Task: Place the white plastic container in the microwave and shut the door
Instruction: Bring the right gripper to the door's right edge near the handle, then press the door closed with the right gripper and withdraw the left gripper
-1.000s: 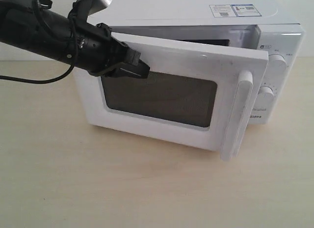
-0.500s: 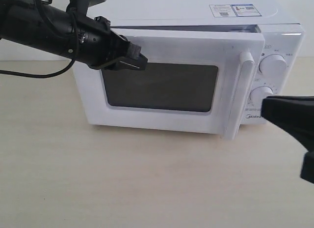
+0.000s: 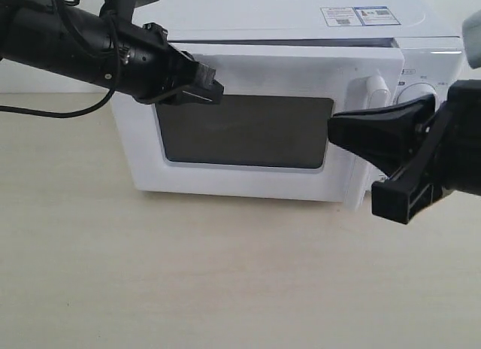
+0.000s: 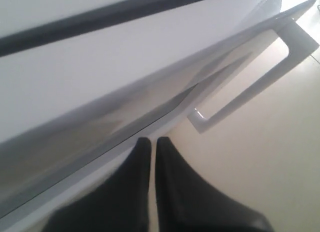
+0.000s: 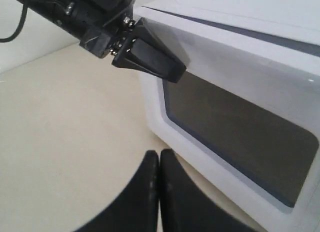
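The white microwave stands at the back of the table. Its door lies against the body, with only a thin dark seam along the top. My left gripper is shut and empty, its tips against the door's upper left corner above the dark window. In the left wrist view that gripper rests on the door, with the handle beyond it. My right gripper is shut and empty, hovering in front of the handle. The white plastic container is out of view.
Two round dials sit on the microwave's right panel, partly behind my right arm. A sticker lies on the microwave's top. Light wooden tabletop stretches in front. A black cable trails from the left arm.
The door has swung from half open to against the microwave's body, with my left gripper following it. My right arm has come in from the right, in front of the handle.
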`<state>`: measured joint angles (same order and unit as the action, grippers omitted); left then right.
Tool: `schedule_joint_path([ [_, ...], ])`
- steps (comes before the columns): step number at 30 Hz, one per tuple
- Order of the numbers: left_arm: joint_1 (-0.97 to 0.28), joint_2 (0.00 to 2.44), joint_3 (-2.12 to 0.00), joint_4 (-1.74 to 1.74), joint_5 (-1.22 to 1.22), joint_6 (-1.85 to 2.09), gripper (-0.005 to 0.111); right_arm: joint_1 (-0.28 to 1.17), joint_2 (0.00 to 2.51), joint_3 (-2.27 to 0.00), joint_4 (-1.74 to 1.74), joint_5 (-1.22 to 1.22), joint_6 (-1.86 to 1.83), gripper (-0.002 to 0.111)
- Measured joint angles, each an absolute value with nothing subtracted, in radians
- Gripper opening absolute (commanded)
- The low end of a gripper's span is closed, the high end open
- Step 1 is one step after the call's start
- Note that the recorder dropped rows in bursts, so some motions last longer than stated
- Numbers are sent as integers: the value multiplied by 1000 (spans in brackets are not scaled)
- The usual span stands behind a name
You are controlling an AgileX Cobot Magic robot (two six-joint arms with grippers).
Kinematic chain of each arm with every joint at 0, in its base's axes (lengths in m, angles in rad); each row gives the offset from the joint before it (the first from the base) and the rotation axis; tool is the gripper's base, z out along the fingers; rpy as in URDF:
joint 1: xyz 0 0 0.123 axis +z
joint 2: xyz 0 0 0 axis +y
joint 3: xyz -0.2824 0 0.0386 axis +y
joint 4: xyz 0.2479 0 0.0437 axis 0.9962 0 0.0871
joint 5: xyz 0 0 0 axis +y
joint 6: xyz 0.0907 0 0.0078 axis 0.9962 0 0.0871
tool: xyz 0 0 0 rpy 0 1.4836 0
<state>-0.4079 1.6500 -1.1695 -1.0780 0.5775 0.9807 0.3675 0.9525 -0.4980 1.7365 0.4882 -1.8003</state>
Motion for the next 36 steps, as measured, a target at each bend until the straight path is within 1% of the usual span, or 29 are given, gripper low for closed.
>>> schedule_joint_path([
  [3,-408,1630,-1169,-1050,593,981,4,368,973,-505,1736,454,-1825,0],
  [6,-408,1526,-1134,-1029,587,981,4,368,989,-505,1736,337,-1831,0],
  [8,-408,1433,-1053,-1015,551,981,4,368,989,-505,1737,286,-1817,0],
  [12,-408,1200,-823,-1008,423,969,4,368,989,-510,1737,274,-1771,0],
  [15,-408,1007,-683,-1008,393,922,4,368,990,-551,1739,232,-1776,0],
  [21,-408,815,-577,-1008,376,861,4,368,1069,-609,1739,209,-1790,0],
  [27,-410,678,-520,-951,351,774,4,368,1156,-675,1739,192,-1813,0],
  [32,-410,652,-490,-820,347,633,4,369,1163,-704,1739,159,-1795,0],
  [36,-410,646,-482,-787,358,595,4,369,1200,-707,1739,149,-1790,0],
])
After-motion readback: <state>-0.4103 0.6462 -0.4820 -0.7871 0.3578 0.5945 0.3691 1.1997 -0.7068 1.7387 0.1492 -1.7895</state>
